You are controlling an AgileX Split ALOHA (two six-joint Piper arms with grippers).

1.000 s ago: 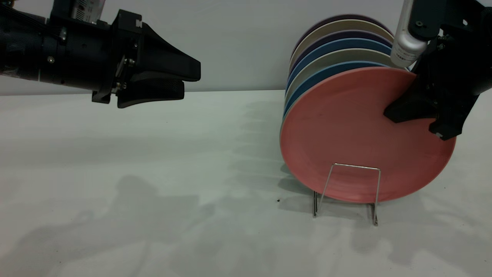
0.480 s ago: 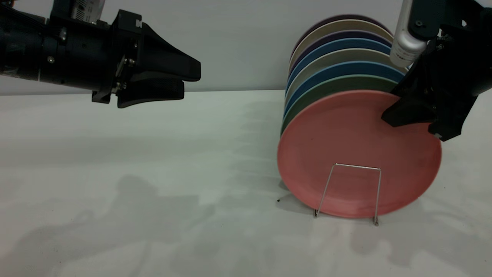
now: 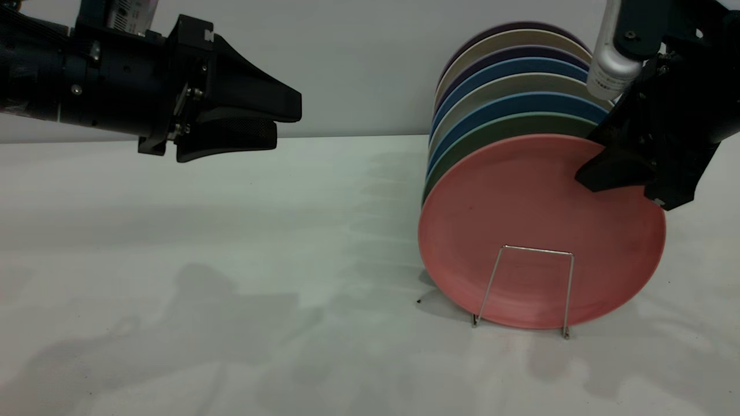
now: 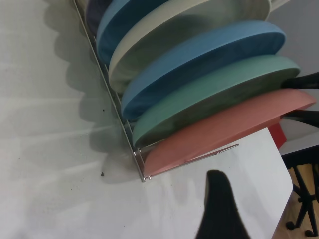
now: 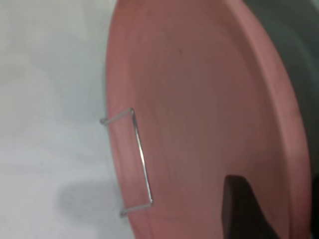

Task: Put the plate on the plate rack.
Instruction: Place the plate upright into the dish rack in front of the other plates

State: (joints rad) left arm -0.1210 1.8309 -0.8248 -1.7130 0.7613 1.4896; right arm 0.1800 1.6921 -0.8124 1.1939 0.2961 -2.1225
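While open around the upper rim of the plate, which stands on edge below it in the front slot of the plate rack, right gripper nearest; left gripper parked well apart, fingers nearly shut, holding nothing.

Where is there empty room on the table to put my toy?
The table is bare from its left edge up to the plate rack, beneath the left gripper. It is crowded at the right: standing plates fill the rack, and the right gripper is open around the rim of the pink plate.
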